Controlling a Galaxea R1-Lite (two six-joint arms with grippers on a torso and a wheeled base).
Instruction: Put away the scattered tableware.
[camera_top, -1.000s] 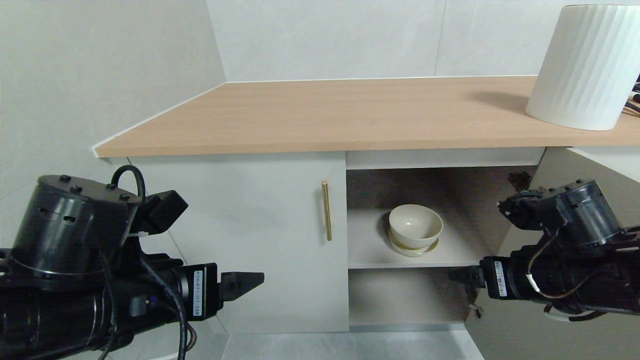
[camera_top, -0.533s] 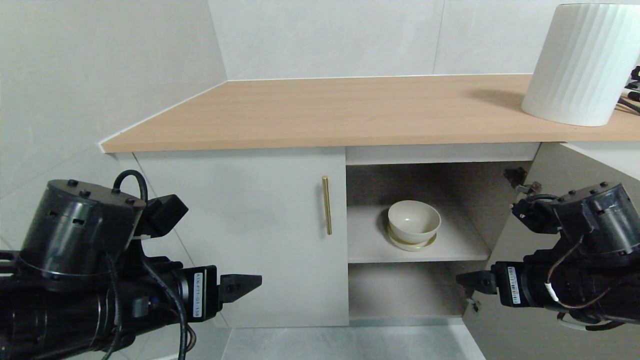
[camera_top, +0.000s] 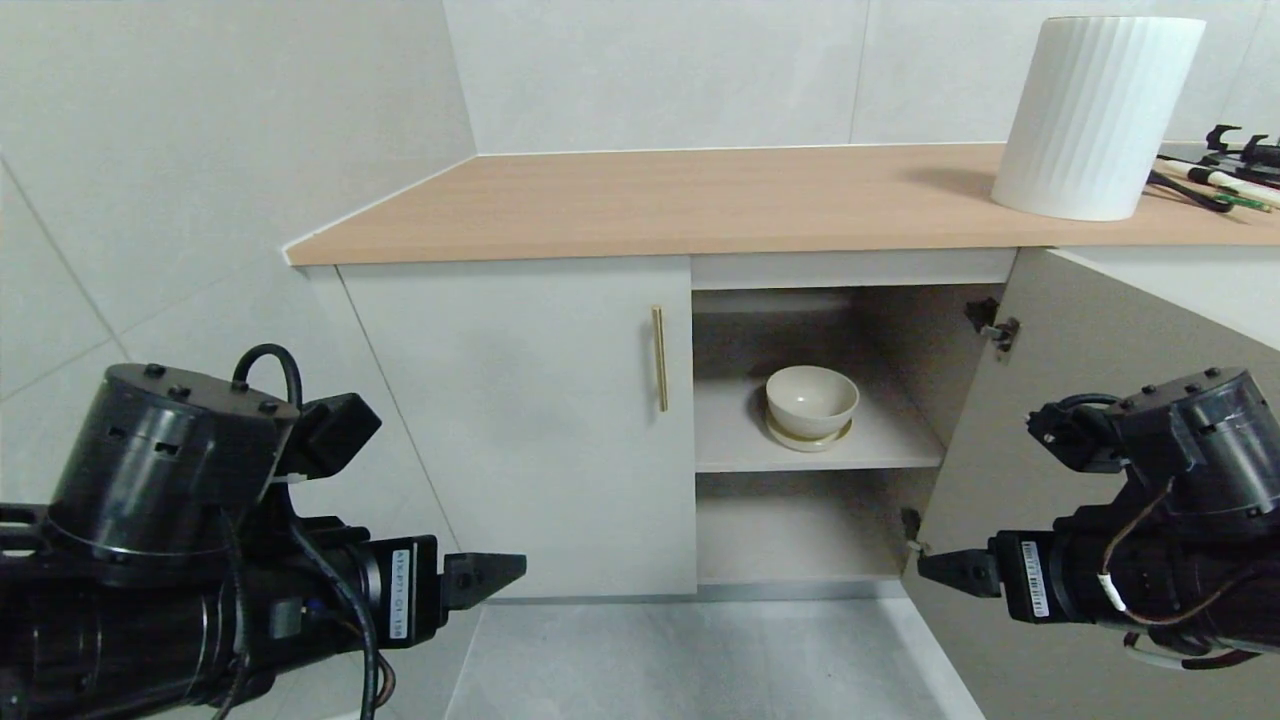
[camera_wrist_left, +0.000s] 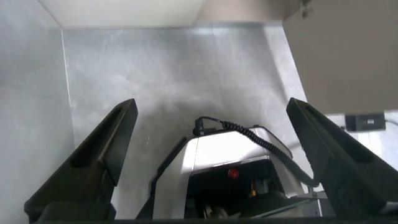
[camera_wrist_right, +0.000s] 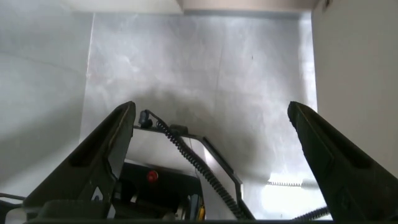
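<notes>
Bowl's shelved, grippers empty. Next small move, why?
Probably bring the right gripper to the open cabinet door and start pushing it shut: the bowl already sits on its saucer on the shelf, and the door hangs open beside that gripper.

Left tool (camera_wrist_left: 210, 106), right tool (camera_wrist_right: 210, 107): spread wide.

Matte black throughout. Left arm (camera_top: 170, 480): fat cylindrical joint housing, screw heads on cap, black cable loop (camera_top: 268, 362). Right arm (camera_top: 1190, 440): same housing, thin brown and white wires (camera_top: 1110, 590). White printed label (camera_top: 398, 605) at each wrist. Black wedge fingers (camera_wrist_left: 106, 149) on left hand (camera_top: 495, 575) and right hand (camera_top: 935, 570).
</notes>
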